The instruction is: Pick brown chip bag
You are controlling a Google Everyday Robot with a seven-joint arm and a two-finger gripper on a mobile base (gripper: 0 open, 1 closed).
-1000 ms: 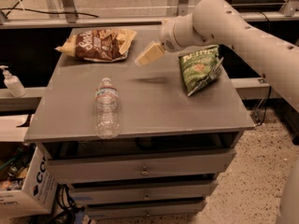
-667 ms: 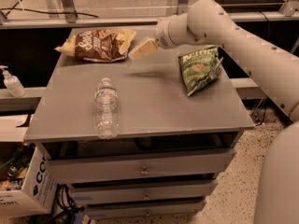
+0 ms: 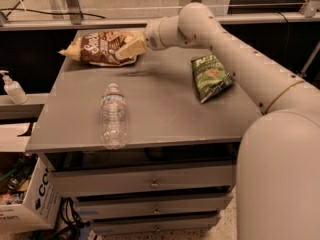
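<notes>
The brown chip bag [image 3: 95,48] lies flat at the far left corner of the grey table [image 3: 165,119]; it has a dark brown front with white lettering and yellow-tan ends. My gripper [image 3: 128,48] reaches in from the right on the long white arm and sits over the bag's right end, hiding that part. I cannot tell whether it touches the bag.
A smaller green chip bag [image 3: 210,76] lies at the right of the table. A clear water bottle [image 3: 113,115] lies on its side near the front left. Drawers [image 3: 150,184] sit below the top. A pump bottle [image 3: 12,88] and a cardboard box [image 3: 25,204] stand at the left.
My gripper has moved left across the table's far side, from between the two bags to over the brown bag's right end. The bags and the bottle have not moved.
</notes>
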